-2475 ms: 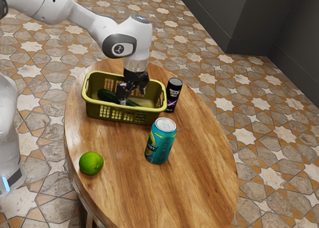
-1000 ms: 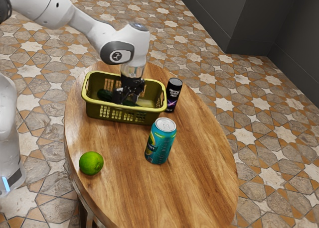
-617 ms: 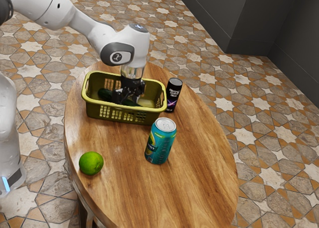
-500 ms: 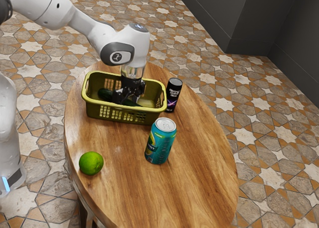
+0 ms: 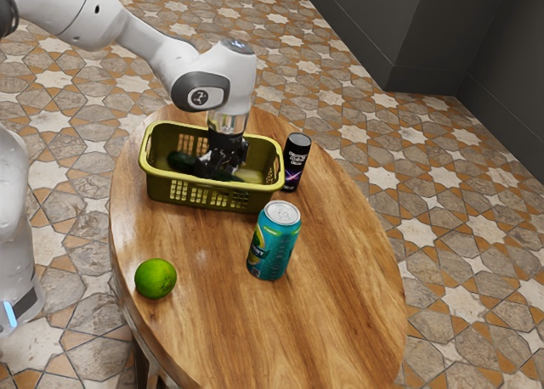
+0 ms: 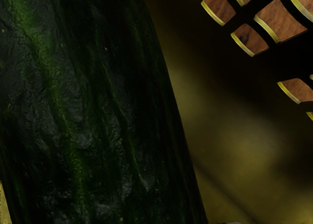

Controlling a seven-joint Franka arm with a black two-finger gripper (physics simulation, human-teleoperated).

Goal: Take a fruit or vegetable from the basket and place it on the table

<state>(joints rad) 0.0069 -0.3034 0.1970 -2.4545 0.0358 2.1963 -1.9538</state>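
Since the first exterior view, the claw [image 5: 219,170] has come down lower into the basket [image 5: 157,187], over the cucumber [image 5: 180,160] lying inside; whether it is spread or pinching, I cannot tell. The basket sits toward eleven o'clock on the oval wooden worktop [image 5: 340,295]. From it, a black canister [image 5: 296,161] stands at three, a teal can [image 5: 274,245] at five, and a lime [image 5: 155,279] rests at seven. Star-patterned tiles [image 5: 459,219] surround the worktop; a dark grey wall [image 5: 425,32] rises at one.
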